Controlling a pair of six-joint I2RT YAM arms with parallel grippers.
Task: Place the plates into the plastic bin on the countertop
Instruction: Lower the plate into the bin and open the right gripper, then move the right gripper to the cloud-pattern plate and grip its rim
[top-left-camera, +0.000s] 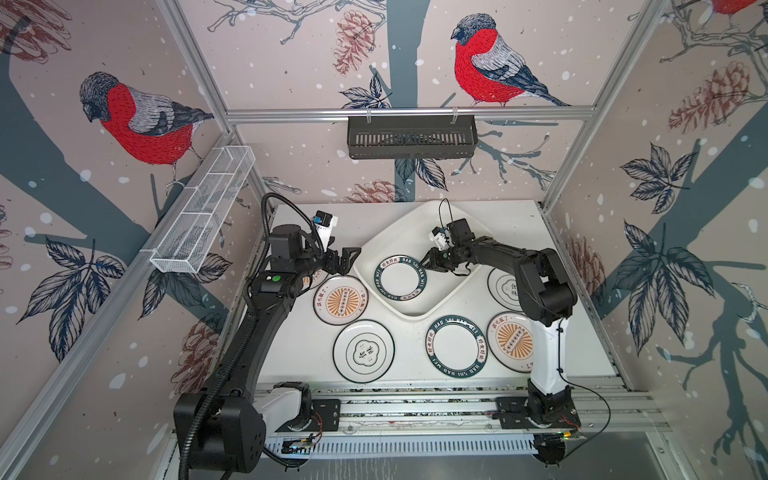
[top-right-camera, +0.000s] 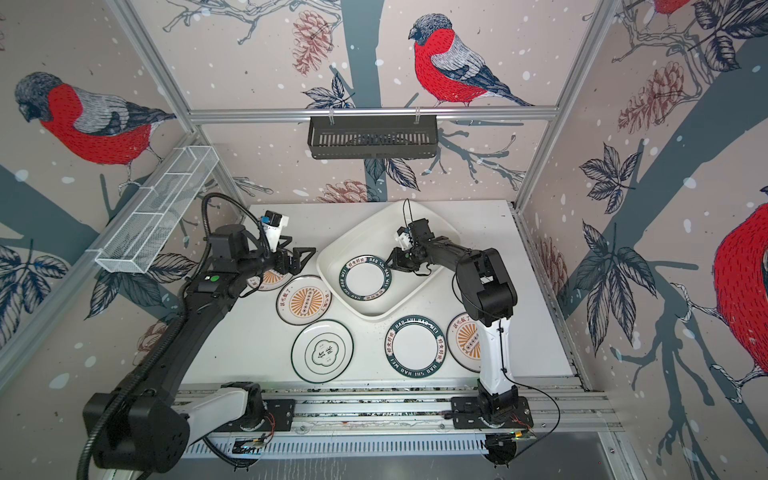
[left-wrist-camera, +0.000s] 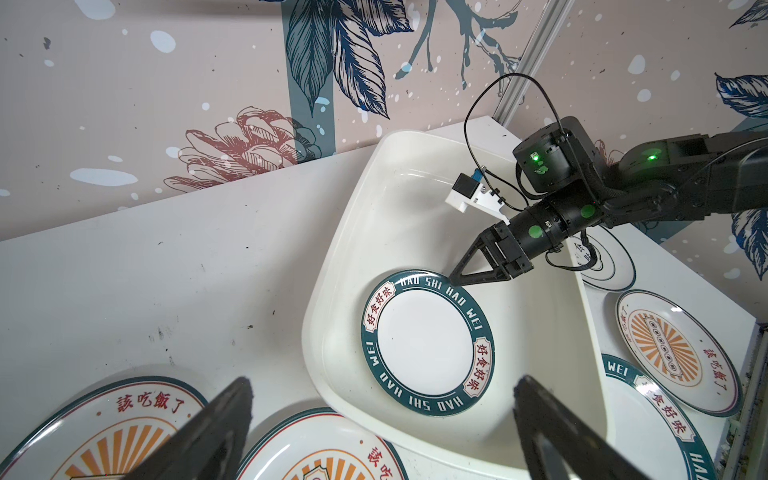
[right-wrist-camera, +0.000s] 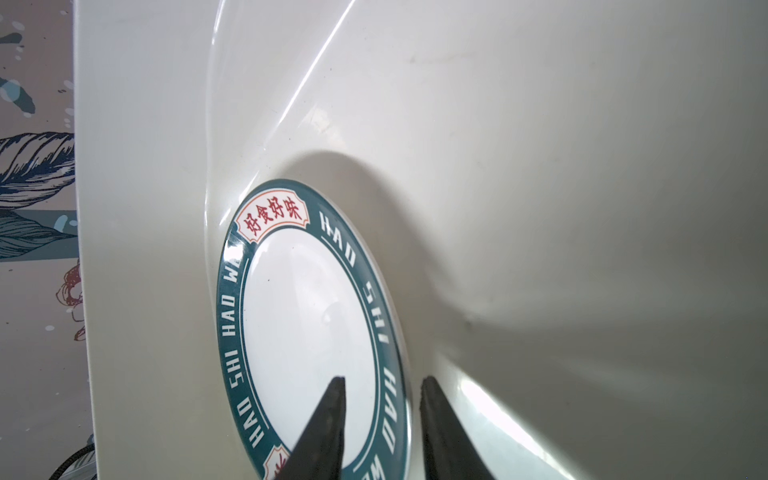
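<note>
Black fingers (right-wrist-camera: 328, 415) of the right gripper (right-wrist-camera: 383, 380) stand slightly apart, released, straddling the rim of the green-rimmed plate (top-left-camera: 400, 277), which lies inside the bin (top-left-camera: 399, 235). Left gripper (left-wrist-camera: 384, 380) gapes wide, empty, above sunburst plates (top-left-camera: 340, 300) on the countertop (top-left-camera: 299, 353).

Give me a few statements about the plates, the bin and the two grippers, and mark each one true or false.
1. One plate lies in the bin. True.
2. That plate has an orange sunburst centre. False: it has a plain white centre and a dark green lettered rim.
3. The left gripper is open. True.
4. The right gripper is shut tight on the plate. False: its jaws stand apart, astride the plate's rim.
5. The bin stands on the countertop. True.
</note>
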